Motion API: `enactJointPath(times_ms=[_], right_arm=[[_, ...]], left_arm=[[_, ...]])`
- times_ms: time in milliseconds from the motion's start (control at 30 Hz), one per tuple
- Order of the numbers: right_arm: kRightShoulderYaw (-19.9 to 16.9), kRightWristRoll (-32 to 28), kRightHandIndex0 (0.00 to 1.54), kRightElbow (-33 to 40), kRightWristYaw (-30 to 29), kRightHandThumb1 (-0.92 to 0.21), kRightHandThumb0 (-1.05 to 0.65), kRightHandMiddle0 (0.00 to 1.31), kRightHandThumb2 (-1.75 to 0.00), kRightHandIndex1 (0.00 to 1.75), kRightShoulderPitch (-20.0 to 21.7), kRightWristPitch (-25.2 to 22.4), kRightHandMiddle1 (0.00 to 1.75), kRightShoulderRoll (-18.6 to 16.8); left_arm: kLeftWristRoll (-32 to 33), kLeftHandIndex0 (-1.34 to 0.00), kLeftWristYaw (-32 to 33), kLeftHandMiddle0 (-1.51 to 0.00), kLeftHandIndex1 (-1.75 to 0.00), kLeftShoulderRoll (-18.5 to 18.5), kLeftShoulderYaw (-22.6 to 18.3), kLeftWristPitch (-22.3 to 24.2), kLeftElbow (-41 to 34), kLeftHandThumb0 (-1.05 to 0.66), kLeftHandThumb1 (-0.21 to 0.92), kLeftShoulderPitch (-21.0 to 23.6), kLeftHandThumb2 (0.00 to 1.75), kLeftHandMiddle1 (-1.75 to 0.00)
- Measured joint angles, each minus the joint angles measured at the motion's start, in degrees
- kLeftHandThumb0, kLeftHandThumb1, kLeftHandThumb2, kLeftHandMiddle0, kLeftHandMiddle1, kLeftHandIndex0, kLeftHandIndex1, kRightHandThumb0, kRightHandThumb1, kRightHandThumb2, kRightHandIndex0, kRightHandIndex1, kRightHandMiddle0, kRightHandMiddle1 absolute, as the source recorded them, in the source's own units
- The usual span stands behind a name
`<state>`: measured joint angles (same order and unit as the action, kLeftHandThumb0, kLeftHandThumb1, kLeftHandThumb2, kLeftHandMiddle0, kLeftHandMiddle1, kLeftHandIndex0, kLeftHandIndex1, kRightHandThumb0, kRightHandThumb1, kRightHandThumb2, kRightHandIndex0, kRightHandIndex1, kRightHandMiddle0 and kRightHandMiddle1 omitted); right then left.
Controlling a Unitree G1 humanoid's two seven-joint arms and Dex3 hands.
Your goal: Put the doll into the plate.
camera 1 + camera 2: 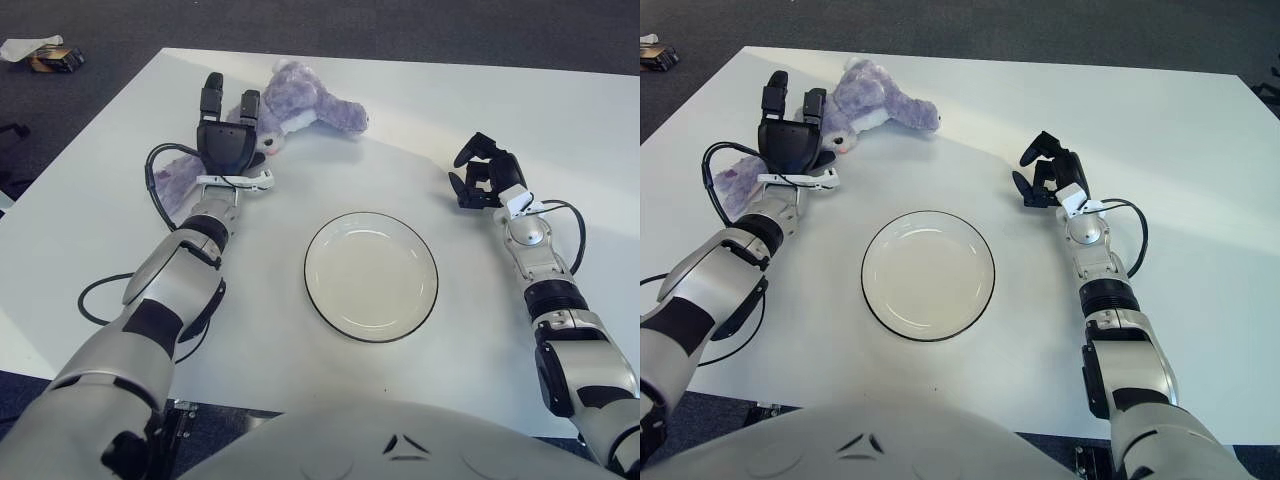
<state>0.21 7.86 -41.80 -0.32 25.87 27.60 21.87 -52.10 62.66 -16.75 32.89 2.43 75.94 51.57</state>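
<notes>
left eye view: left hand fingers spread at doll, far table edge; plate unobstructed.

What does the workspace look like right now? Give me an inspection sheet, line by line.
Surface: white table, bare around the plate.
Job's things: purple doll lies at the far left of the table, not in the plate; white plate with a dark rim sits at the centre, holding nothing.
Clutter: nothing seen on the table.
Hands: left hand is over the doll's near side, fingers spread upward, holding nothing; right hand shows right of the plate, fingers curled, holding nothing.
Cables: black cable loops beside the left forearm; another by the right wrist.
Surroundings: dark carpet; small object on the floor, far left.
</notes>
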Motion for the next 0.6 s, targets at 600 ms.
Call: enactJointPath(times_ms=[600], right_arm=[[-0.01, -0.09, 1.08, 2.16, 1.33, -0.51, -0.43, 0.47, -1.08, 1.75, -0.80, -1.55, 1.75, -0.01]], left_arm=[[1.09, -0.05, -5.86, 0.00, -1.34, -0.24, 0.97, -1.59, 1.01, 0.10, 0.22, 0.37, 1.37, -1.16]])
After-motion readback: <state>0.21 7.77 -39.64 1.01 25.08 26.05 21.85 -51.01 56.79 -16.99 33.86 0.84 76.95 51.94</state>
